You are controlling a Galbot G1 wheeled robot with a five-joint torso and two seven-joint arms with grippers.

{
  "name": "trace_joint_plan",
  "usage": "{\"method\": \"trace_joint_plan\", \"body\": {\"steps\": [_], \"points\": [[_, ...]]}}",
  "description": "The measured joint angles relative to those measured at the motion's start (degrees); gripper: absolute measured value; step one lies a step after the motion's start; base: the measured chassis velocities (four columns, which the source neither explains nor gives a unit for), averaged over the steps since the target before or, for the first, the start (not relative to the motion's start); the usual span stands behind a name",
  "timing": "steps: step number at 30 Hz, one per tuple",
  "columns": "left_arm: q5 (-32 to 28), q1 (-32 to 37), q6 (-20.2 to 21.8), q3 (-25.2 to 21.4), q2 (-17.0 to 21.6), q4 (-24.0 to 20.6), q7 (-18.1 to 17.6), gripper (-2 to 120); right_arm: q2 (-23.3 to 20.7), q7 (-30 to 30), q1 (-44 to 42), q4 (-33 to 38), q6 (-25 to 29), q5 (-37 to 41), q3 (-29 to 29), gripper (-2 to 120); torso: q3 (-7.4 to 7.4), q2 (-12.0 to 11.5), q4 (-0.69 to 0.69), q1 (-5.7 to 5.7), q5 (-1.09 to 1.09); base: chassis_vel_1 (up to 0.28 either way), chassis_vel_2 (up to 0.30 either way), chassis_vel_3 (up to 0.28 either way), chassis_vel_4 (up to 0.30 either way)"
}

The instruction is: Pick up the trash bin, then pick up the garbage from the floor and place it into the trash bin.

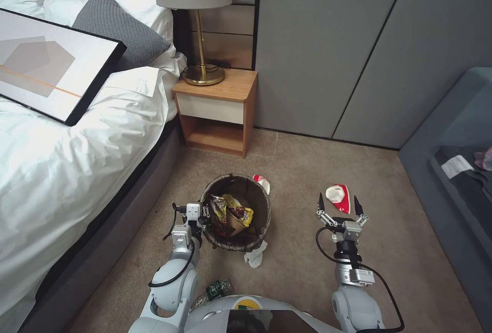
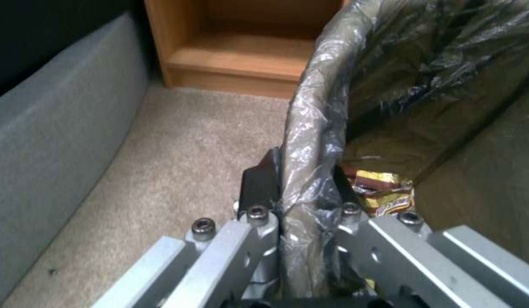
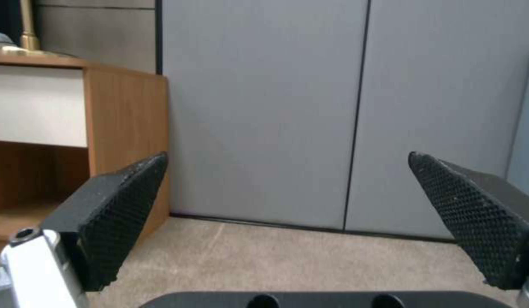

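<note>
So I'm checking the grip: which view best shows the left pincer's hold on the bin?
The left wrist view: the left pincer is shut on the trash bin rim. The head view shows that pincer small; the right wrist view faces the wall.

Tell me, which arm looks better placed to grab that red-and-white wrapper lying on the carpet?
Probably the right. The right gripper is open, right beside the red-and-white wrapper. The left gripper is clamped on the trash bin rim.

White-grey arms (image 1: 174, 276) — black cables, silver screwed links, black textured fingers (image 3: 116, 222).
</note>
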Motion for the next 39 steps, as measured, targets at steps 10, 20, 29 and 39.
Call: {"method": "trace_joint_plan", "body": {"steps": [10, 20, 29, 39], "points": [[0.0, 0.0, 0.0, 0.1, 0.1, 0.0, 0.0, 5, -0.3, -1.1, 1.2, -1.1, 1.8, -0.7, 0.3, 100, 0.01, 0.0, -0.01, 0.01, 0.0, -0.108, 0.097, 0.103, -0.107], [0.0, 0.0, 0.0, 0.1, 0.1, 0.0, -0.1, 5, -0.6, -1.5, 2.2, -1.8, 2.7, -1.9, 0.9, 100, -0.01, 0.0, -0.01, 0.0, 0.0, 0.0, 0.0, 0.0, 0.0], [0.0, 0.0, 0.0, 0.1, 0.2, -0.1, -0.1, 5, -2.6, 0.3, 5.0, -1.8, -1.9, -3.4, 3.2, 100, 0.0, 0.0, -0.01, 0.0, 0.0, 0.0, 0.0, 0.0, 0.0], [0.1, 0.2, 0.1, 0.0, 0.1, -0.4, -0.1, 5, -5.1, -1.2, 9.5, -2.6, -7.7, -2.6, 5.2, 100, 0.0, 0.0, 0.0, 0.0, 0.0, 0.0, 0.0, 0.0, 0.0]]}}
